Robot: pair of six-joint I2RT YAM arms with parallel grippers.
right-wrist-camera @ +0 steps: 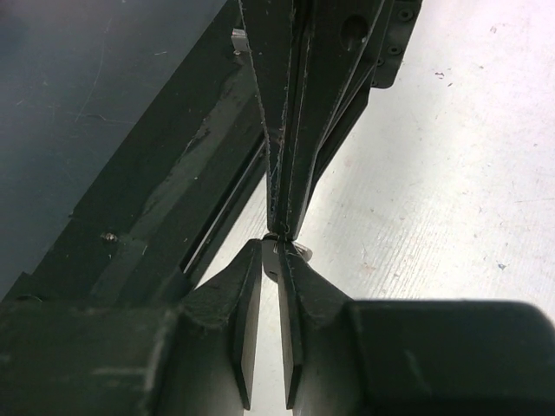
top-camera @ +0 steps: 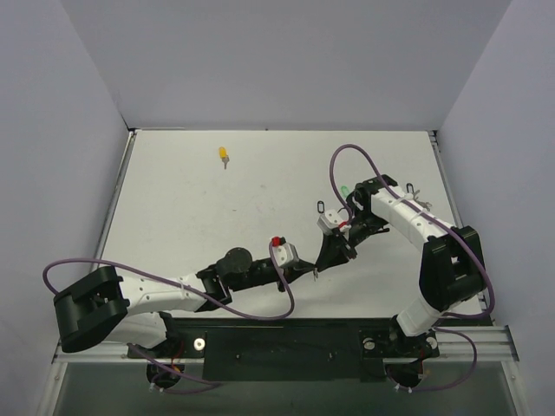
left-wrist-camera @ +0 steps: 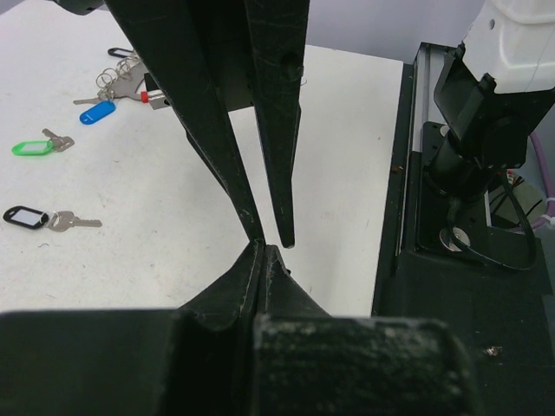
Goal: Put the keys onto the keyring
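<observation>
My two grippers meet tip to tip near the table's front middle. My left gripper point(left-wrist-camera: 264, 249) point(top-camera: 311, 266) is shut, its tips pinching a small silver key point(right-wrist-camera: 293, 250). My right gripper point(right-wrist-camera: 279, 251) point(top-camera: 336, 251) has its jaws parted a little, with the key's metal still between its tips. Other keys lie on the table: a blue-headed one point(left-wrist-camera: 97, 111), a green-headed one point(left-wrist-camera: 32, 148) point(top-camera: 345, 190) and a yellow-headed one point(top-camera: 224, 154). The keyring point(left-wrist-camera: 121, 82) shows as silver rings with a red bit, partly hidden behind a right finger.
A black-outlined key tag point(left-wrist-camera: 24, 216) point(top-camera: 323, 206) with a silver key lies behind the grippers' tips. The black base rail point(left-wrist-camera: 434, 260) runs along the front, and the right arm's base stands at the front right. White walls enclose the table point(top-camera: 191, 217).
</observation>
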